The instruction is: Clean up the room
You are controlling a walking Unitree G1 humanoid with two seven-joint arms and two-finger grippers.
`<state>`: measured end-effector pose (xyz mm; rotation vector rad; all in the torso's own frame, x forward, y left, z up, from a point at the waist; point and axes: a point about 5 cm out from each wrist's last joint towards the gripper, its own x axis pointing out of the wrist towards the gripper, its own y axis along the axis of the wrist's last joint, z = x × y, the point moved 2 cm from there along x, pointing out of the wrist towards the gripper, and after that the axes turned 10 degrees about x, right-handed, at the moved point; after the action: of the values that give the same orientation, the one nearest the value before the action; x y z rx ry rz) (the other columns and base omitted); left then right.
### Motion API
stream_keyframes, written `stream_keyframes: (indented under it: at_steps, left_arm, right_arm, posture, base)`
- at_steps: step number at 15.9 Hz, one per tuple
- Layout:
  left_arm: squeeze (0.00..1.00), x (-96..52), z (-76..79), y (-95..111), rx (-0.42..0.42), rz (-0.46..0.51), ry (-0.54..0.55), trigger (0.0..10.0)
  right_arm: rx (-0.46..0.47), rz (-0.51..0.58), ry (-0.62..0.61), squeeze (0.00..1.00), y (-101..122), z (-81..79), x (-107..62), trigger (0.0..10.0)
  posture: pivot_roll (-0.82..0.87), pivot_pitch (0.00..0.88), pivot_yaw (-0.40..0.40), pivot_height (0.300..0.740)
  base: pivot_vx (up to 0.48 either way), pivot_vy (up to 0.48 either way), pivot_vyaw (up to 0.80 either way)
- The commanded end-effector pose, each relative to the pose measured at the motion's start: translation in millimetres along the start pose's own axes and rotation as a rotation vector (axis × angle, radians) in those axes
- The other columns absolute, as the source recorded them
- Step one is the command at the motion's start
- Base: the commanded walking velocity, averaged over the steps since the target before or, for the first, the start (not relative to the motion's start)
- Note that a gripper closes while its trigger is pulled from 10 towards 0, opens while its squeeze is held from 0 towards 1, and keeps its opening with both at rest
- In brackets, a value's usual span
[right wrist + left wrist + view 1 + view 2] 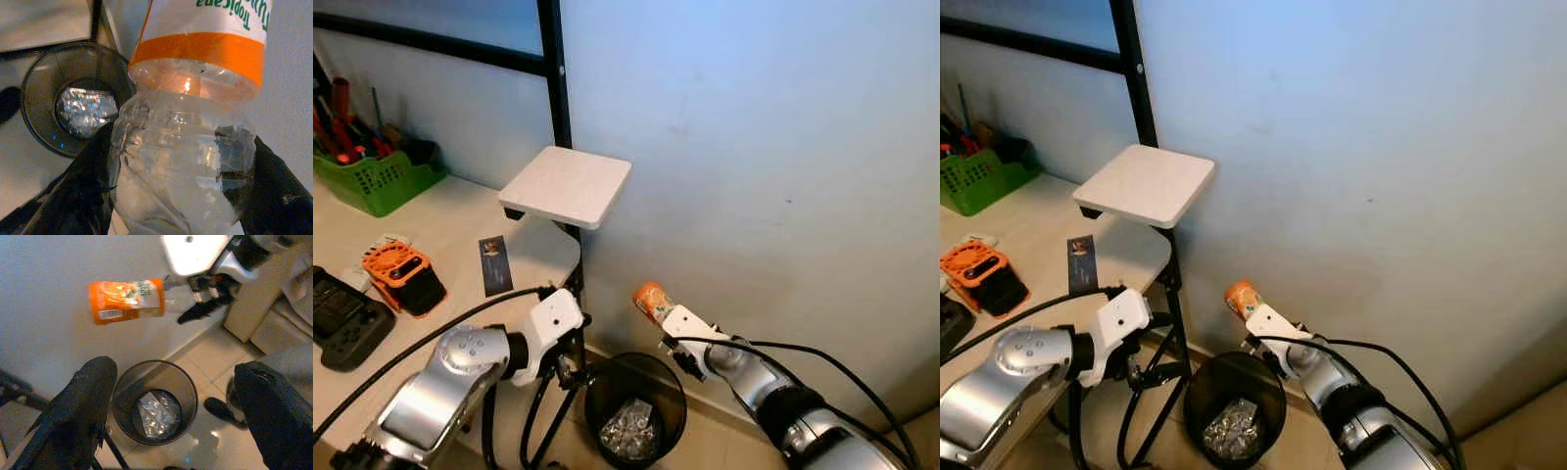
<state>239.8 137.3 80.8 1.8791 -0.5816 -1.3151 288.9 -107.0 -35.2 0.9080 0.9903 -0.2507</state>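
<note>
The right claw [181, 196] was closed around a clear plastic bottle [188, 132] with an orange label, its two black fingers [274, 196] pressing the crumpled lower body from either side. In the head views the bottle [651, 300] was held up in the air, just beside the pale wall [754, 147], above and slightly to the right of a round black bin [636, 409] standing on the tiled floor. The bin held something crinkled and silvery [156, 413], probably foil, though the picture was too soft to be sure.

The left claw [176, 416] hung spread wide with nothing between its fingers [83, 406], looking down at the bin from near the edge of the surface [440, 230]. Through its camera the bottle [127, 301] lay roughly level in the air, gripped at its clear end by the right claw [208, 296].

On the pale surface sat a green basket [374, 178] of tools at the back, an orange and black device [404, 278], a black game controller [342, 318] at the left edge, and a small dark card [495, 264]. A white square platform [568, 184] stood raised on a black stand [558, 88] at the corner of the surface, against the wall. Black cables looped from both silver arms.
</note>
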Motion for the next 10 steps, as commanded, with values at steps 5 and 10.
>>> stream_keyframes:
  at_steps: [5, 10]
  left_arm:
    - [0.00, -6.2, -7.1, -7, 0.008, -0.065, -0.061, 10.0]
    - [0.00, -8.6, -11.1, -9, 0.010, -0.082, -0.086, 10.0]
  right_arm:
    - [0.030, 0.010, 0.026, 1.00, 15, -6.9, 3.0, 10.0]
    - [0.084, 0.012, 0.074, 1.00, 14, -15.4, 4.9, 10.0]
  posture:
    - [-0.06, 0.000, -0.002, 0.740]
    - [-0.07, 0.000, 0.003, 0.740]
  base:
    - [0.000, 0.000, 0.00]
    - [0.000, 0.000, 0.00]
